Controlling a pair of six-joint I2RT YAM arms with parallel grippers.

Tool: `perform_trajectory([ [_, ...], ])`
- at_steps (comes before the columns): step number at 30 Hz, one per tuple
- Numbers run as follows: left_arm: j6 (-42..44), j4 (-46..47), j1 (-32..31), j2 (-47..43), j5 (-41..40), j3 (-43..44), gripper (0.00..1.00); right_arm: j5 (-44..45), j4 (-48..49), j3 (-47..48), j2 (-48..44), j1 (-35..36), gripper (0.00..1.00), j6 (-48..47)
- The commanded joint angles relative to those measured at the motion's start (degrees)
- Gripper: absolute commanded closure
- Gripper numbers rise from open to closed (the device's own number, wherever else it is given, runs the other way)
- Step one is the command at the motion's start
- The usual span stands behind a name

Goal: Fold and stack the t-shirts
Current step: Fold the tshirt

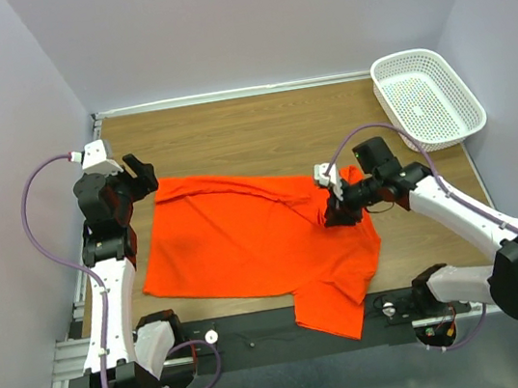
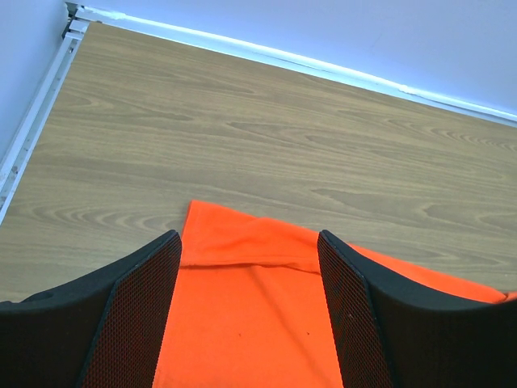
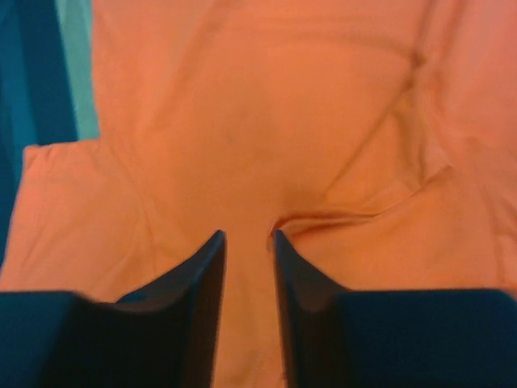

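Raised clear of the cloth, the right hand (image 3: pixel 247 236) stands narrow, its jaws opening and empty above a small pucker of the orange-red t-shirt (image 1: pixel 246 240); a crease runs away from the tips toward the shirt's right side. The left hand (image 2: pixel 246 311) is wide, holding nothing, and hangs high by the shirt's far-left corner, where a thin hem fold shows. The shirt lies spread but rumpled across the middle of the wooden surface (image 1: pixel 259 126), and one part of it spills over the near edge onto the black rail. A white perforated basket (image 1: pixel 425 96) sits at the far right corner, well apart from the shirt.

The risk, as I judge it, is an uneven fold. The right hand has no bite on the cloth, and a shallow one could let the cloth slip out or take only the top layer. With the left corner not yet gripped, a pull from one side alone would drag the shirt askew. The overhanging part may also snag on the rail.
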Motion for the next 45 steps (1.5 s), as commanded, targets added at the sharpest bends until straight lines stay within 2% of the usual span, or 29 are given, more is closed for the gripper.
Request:
perform_trajectory([
  [1, -0.2, 1.4, -0.3, -0.7, 1.4, -0.7, 0.24, 4.7, -6.8, -1.1, -0.4, 4.2, 0.57, -5.4],
  [2, -0.3, 1.3, -0.3, -0.8, 1.4, -0.7, 0.24, 5.8, -6.9, -0.1, -0.6, 4.2, 0.49, -5.2],
  [4, -0.2, 1.5, -0.3, -0.7, 1.5, -0.7, 0.24, 9.2, -6.0, 1.5, -1.9, 4.0, 0.43, -2.8],
  [5, -0.2, 1.5, -0.3, -0.7, 1.4, -0.7, 0.24, 11.3, -3.7, 2.1, -2.5, 3.8, 0.3, 0.4],
  [6, -0.2, 1.5, -0.4, -0.6, 1.5, -0.7, 0.24, 14.1, 3.4, 2.8, -1.9, 3.8, 0.25, 8.6],
  [7, -0.3, 1.5, -0.3, -0.5, 1.6, -0.7, 0.24, 18.6, 5.9, 3.6, -0.3, 3.7, 0.23, 11.3],
  [9, -0.3, 1.6, -0.3, -0.5, 1.8, -0.7, 0.24, 19.9, 6.9, 6.4, 5.7, 3.7, 0.24, 16.8],
  [11, -0.3, 1.3, -0.3, -0.7, 1.7, -0.7, 0.24, 17.8, 7.0, 9.8, 14.9, 3.7, 0.29, 20.3],
  [13, -0.2, 1.3, -0.3, -1.0, 1.5, -0.8, 0.24, 16.1, 7.3, 12.3, 21.3, 3.7, 0.3, 22.4],
  [16, -0.2, 1.4, -0.4, -1.5, 1.2, -0.9, 0.24, 18.4, 8.8, 15.6, 26.2, 3.7, 0.31, 24.5],
  [22, -0.2, 1.5, -0.5, -1.3, 1.5, -0.7, 0.24, 23.2, 10.6, 18.1, 30.1, 3.7, 0.31, 25.3],
  [27, -0.2, 1.6, -0.5, -0.9, 2.2, -0.7, 0.24, 19.8, 10.3, 18.3, 33.6, 3.6, 0.32, 25.9],
  [30, -0.2, 1.6, -0.4, -1.2, 2.3, -0.7, 0.24, 18.4, 10.1, 19.0, 35.3, 3.7, 0.35, 26.0],
  [38, -0.3, 1.8, -0.4, -1.1, 2.5, -0.7, 0.24, 14.6, 9.5, 18.0, 32.0, 3.7, 0.73, 23.8],
  [40, -0.3, 1.8, -0.4, -0.9, 2.6, -0.7, 0.24, 12.0, 9.4, 17.6, 31.2, 3.7, 0.75, 23.1],
  [41, -0.2, 1.8, -0.4, -0.9, 2.6, -0.7, 0.24, 10.9, 9.1, 17.4, 30.6, 3.7, 0.81, 22.6],
  [45, -0.3, 1.9, -0.4, -0.9, 2.5, -0.7, 0.24, 4.5, 6.7, 17.3, 29.7, 4.3, 0.85, 19.9],
])
